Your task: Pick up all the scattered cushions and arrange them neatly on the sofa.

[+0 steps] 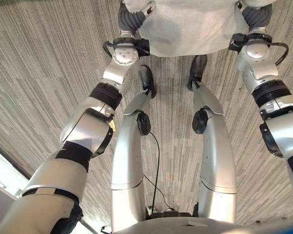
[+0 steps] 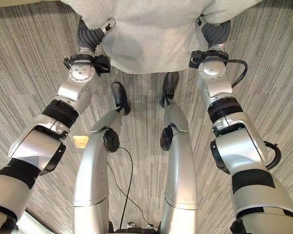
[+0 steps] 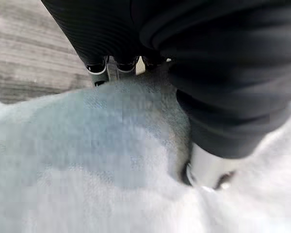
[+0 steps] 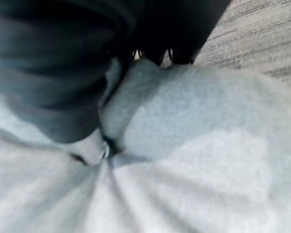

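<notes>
A: What's the floor like here?

B: Grey striped carpet [image 1: 49, 58] across the whole frame, its lines running slantwise out from the centre. A thin strip of the sofa comes into the right eye view at the top edge.

A: And the biggest thing on it?

B: A pale grey cushion [image 2: 156, 34], spread wide along the top centre of the frame. Whether it rests on the carpet or is already lifted, I can't say.

A: Where are the hands?

B: One at each end. The left hand [image 2: 90, 31] is at the upper left, pressed into the cushion's left edge; the right hand [image 2: 216, 30] is at the upper right, on the opposite edge. The cushion's long axis runs left to right between them, so neither arm is nearer. It looks like an even two-handed hold.

A: Are they clenched on it?

B: In the left wrist view the thumb [image 3: 208, 167] sinks into the fabric and puckers it, with dark fingertips [image 3: 96, 67] over the far edge, so I judge that hand is pinching the cushion. The right wrist view shows the same: its thumb [image 4: 89, 148] pushed into gathered cloth and fingertips beyond the fold.

A: So the next move?

B: Probably carrying it, keeping both ends level.
</notes>
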You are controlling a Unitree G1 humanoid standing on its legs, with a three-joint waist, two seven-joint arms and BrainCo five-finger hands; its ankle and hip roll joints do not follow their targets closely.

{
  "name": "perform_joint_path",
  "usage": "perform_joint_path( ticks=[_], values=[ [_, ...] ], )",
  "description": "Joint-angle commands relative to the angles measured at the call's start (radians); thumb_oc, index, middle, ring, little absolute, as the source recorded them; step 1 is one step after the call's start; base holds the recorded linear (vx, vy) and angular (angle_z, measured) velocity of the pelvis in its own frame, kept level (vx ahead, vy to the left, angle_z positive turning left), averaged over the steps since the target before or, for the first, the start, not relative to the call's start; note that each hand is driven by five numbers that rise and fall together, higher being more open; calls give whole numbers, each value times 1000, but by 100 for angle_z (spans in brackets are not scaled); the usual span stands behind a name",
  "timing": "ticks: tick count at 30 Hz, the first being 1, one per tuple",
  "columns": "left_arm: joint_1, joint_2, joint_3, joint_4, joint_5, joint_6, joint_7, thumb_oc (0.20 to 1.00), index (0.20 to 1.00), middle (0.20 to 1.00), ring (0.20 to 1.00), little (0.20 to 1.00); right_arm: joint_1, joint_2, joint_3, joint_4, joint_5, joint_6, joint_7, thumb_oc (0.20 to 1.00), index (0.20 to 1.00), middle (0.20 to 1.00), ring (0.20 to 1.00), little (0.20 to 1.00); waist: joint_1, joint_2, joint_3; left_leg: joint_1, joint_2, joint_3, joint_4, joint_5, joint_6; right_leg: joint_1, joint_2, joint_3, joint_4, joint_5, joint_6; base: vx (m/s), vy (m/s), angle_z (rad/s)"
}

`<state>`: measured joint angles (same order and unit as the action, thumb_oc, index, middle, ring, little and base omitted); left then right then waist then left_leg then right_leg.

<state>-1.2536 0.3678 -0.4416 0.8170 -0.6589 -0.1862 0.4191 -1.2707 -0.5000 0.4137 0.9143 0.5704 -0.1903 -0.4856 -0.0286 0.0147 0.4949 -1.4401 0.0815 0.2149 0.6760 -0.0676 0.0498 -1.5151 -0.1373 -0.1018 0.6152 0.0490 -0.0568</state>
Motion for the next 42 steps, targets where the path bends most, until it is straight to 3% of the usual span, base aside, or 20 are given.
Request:
perform_joint_path(
  ticks=[1,5,7,11,13,14,18,20,23,27,31,32,35,38,42],
  values=[
    [163,-88,16,-112,-15,-125,-42,200,200,200,200,200,93,151,46,-179,-104,-116,45,200,200,200,200,200,-10,24,-245,24,-50,-148,-130,33,-25,67,21,-11,89,-120,139,-50,-23,4],
    [310,-88,90,-270,17,-143,-46,200,200,200,200,200,277,132,-26,-278,-184,-113,58,200,200,200,200,200,-12,24,-263,170,-55,-166,-211,43,-45,205,17,-32,45,-127,141,-28,-21,9],
    [431,-96,135,-367,43,-150,-54,200,200,200,200,200,431,145,-89,-381,-206,-128,80,200,200,200,200,200,-18,23,-281,301,-56,-182,-267,40,-64,333,7,-45,-8,-122,142,11,22,12],
    [546,-105,140,-440,95,-147,-77,200,200,200,200,200,570,167,-122,-476,-233,-134,113,200,200,200,200,200,-21,16,-308,453,-61,-197,-332,36,-77,478,-9,-63,-78,-118,144,70,23,5],
    [673,-133,136,-499,112,-143,-99,200,200,200,200,200,703,203,-138,-552,-246,-136,141,200,200,200,200,200,-16,7,-330,635,-72,-212,-403,34,-83,647,-19,-86,-153,-106,149,13,53,6],
    [707,-143,134,-508,111,-142,-107,200,200,200,200,200,738,221,-143,-571,-240,-140,151,200,200,200,200,200,-14,4,-330,673,-76,-211,-427,66,-80,685,-23,-99,-184,-74,140,-15,64,9],
    [845,-153,112,-562,112,-138,-131,200,200,200,200,200,867,260,-125,-620,-227,-131,189,200,200,200,200,200,-2,-11,-310,953,-74,-210,-536,74,-84,959,-23,-120,-298,-54,151,96,67,11],
    [937,-143,120,-599,112,-136,-146,200,200,200,200,200,954,260,-134,-648,-235,-118,216,200,200,200,200,200,5,-22,-334,1126,-72,-201,-615,78,-87,1151,-11,-126,-396,-48,162,250,113,1],
    [1022,-128,131,-624,127,-121,-153,200,200,200,200,200,1024,253,-158,-681,-253,-103,234,200,200,200,200,200,10,-39,-396,1282,-80,-170,-676,70,-84,1326,11,-122,-513,-28,178,245,149,0],
    [1099,-109,140,-649,148,-97,-160,200,200,200,200,200,1082,263,-171,-712,-260,-85,251,200,200,200,200,200,28,-43,-439,1400,-94,-140,-714,50,-67,1428,17,-94,-553,-14,199,115,186,-41],
    [1153,-79,142,-655,184,-82,-162,200,200,200,200,200,1107,271,-170,-746,-322,-77,256,200,200,200,200,200,31,-11,-404,1485,-100,-114,-726,27,-18,1355,2,-39,-287,12,238,9,199,-48],
    [1155,-81,144,-657,186,-82,-162,200,200,200,200,200,1111,275,-169,-751,-325,-78,256,200,200,200,200,200,32,-11,-402,1490,-101,-111,-725,22,-17,1346,0,-39,-286,8,237,8,64,-33],
    [1155,-83,145,-662,192,-85,-163,200,200,200,200,200,1110,270,-166,-755,-332,-78,256,200,200,200,200,200,25,-17,-410,1501,-104,-116,-732,15,-22,1337,22,-29,-369,-12,219,82,-47,-12],
    [1127,-88,151,-661,200,-92,-144,200,200,200,200,200,1094,253,-160,-763,-335,-80,251,200,200,200,200,200,8,-34,-408,1518,-116,-136,-729,0,-27,1289,60,-16,-486,25,212,160,-123,8],
    [1106,-106,142,-658,193,-98,-149,200,200,200,200,200,1108,229,-171,-776,-343,-73,250,200,200,200,200,200,-13,-55,-441,1532,-104,-162,-722,-21,-62,1367,82,-10,-580,38,197,204,-199,51]
  ],
)
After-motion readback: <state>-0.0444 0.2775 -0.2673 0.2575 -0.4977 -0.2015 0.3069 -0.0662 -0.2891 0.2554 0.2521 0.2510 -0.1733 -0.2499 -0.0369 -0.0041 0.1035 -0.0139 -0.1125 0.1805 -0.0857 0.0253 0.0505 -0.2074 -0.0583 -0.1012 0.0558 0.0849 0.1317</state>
